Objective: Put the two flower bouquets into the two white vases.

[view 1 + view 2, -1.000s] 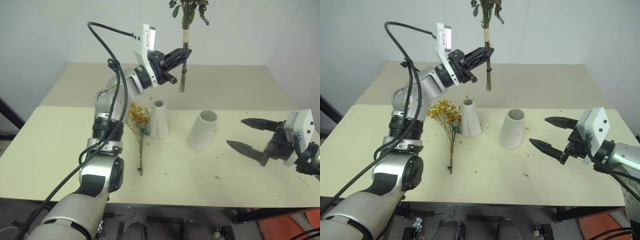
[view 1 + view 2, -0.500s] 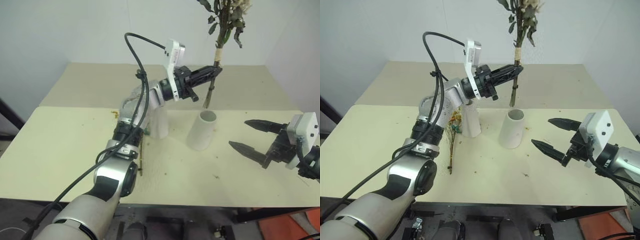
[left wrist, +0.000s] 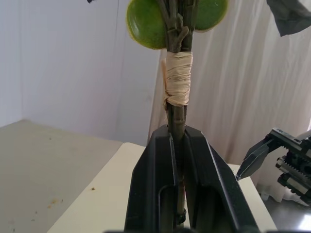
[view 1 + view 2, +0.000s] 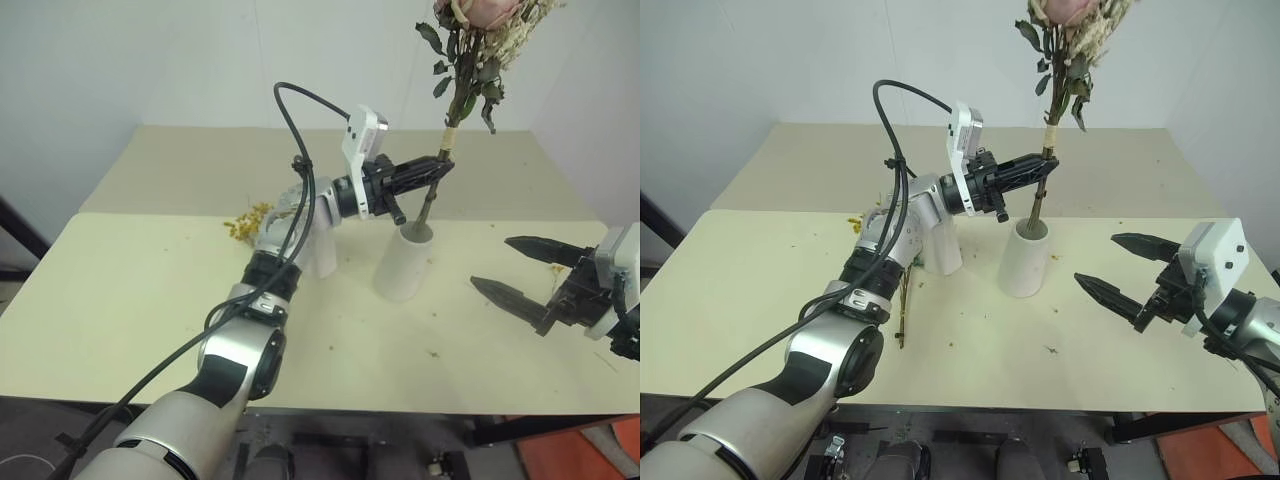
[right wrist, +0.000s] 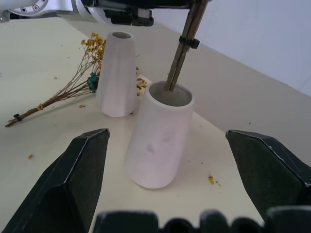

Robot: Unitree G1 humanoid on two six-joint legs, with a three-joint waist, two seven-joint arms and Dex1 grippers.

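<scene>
A pale cream table (image 4: 120, 300) stood against plain white walls, filling the lower two thirds of the head views. At frame centre the wider white vase (image 4: 404, 262) stood upright, with the slim cone vase (image 5: 116, 73) just beside it toward the left and partly behind the left arm. The yellow bouquet (image 5: 73, 87) lay flat on the table by the cone vase.

The rose bouquet (image 4: 465, 60) rose to the upper right of the frame, its stem ends already dipping into the wide vase's mouth. It looked light and top-heavy, with thin stiff stems and fragile heads and dried sprigs; the bound stems below the pale wrapping (image 3: 177, 80) seemed the safest place to grip.

The left gripper (image 4: 425, 175) was clamped tight on those stems just under the wrapping, the arm stretched from lower left to centre, fingers pointing rightward and slightly up.

The right gripper (image 4: 525, 275) hung at the right edge above the table, its two fingers spread wide and holding nothing, aimed toward the wide vase.
</scene>
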